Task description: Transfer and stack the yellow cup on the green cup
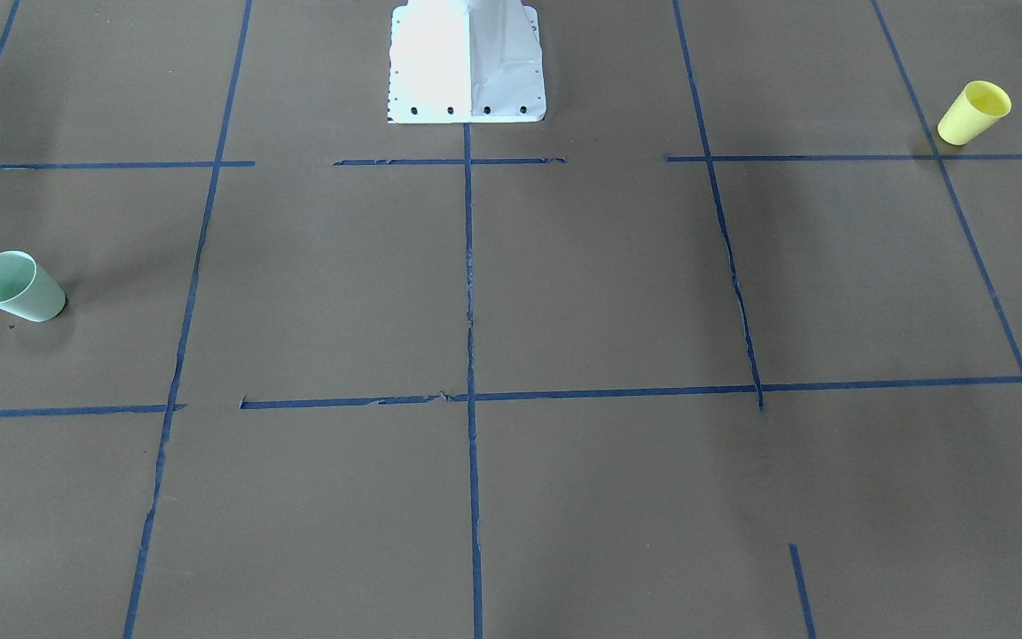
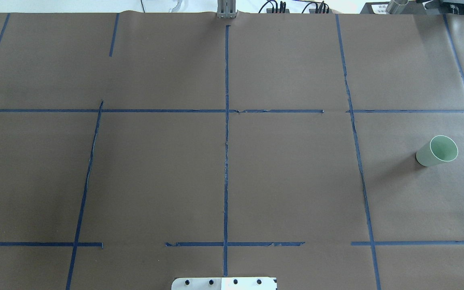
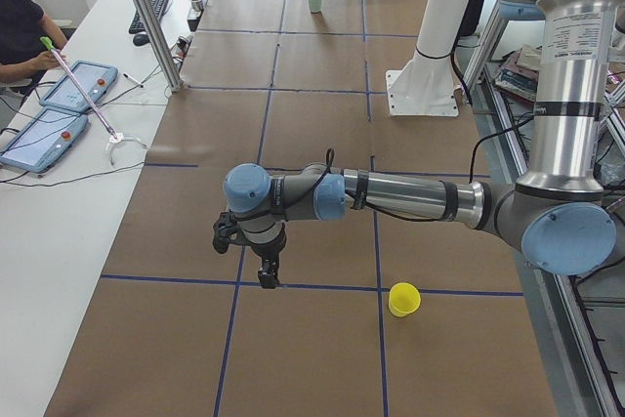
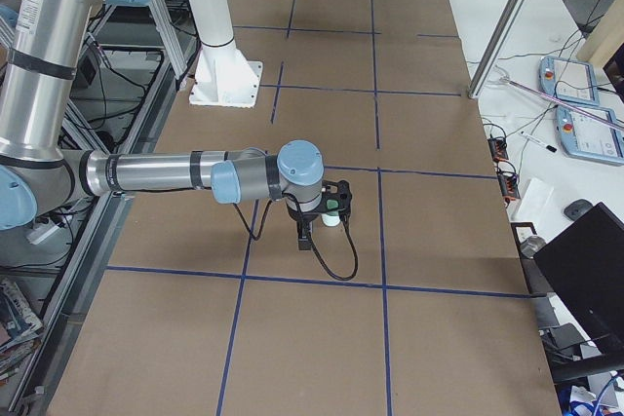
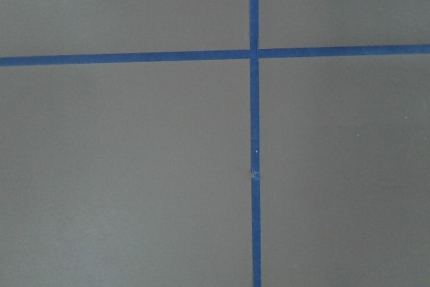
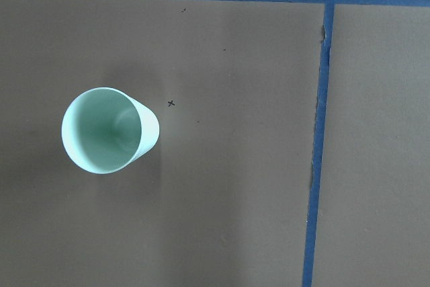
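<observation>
Awaiting every step: yellow cup point(image 3: 403, 299) untouched near the left gripper point(image 3: 266, 278), green cup point(image 6: 107, 130) just beside the right gripper point(image 4: 306, 239) (whether either is clenched, cannot tell).

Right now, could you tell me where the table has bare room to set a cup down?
The whole middle is bare, from the base to the far edge, between the green cup and the yellow cup. Only the two ends hold anything: one cup each.
</observation>
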You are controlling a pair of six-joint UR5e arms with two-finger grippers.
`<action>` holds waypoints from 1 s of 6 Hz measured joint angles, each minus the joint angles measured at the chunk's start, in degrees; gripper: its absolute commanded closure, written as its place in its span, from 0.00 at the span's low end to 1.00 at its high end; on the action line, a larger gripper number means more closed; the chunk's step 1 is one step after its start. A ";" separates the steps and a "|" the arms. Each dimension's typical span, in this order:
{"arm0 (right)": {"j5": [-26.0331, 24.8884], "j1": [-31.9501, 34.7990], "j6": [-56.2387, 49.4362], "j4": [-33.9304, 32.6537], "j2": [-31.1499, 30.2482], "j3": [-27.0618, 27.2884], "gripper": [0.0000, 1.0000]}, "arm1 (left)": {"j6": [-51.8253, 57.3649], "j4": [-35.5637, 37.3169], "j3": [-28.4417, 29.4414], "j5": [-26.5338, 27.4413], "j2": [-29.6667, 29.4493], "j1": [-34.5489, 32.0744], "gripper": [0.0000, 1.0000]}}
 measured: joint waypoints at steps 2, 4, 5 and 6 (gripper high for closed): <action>-0.39 1.89 -1.72 -1.78 0.22 0.54 0.00 | 0.01 0.55 -0.43 0.20 -0.01 1.78 0.00; -1.93 2.49 -1.71 -1.92 0.27 0.87 0.00 | -0.19 0.65 -2.07 -0.07 0.64 2.62 0.00; -2.11 2.49 -1.50 -1.70 0.23 0.88 0.00 | -0.27 0.37 -2.95 -0.18 0.88 2.79 0.00; -2.20 2.48 -1.47 -1.52 0.17 0.86 0.00 | -0.10 0.02 -3.69 -0.43 1.02 2.88 0.00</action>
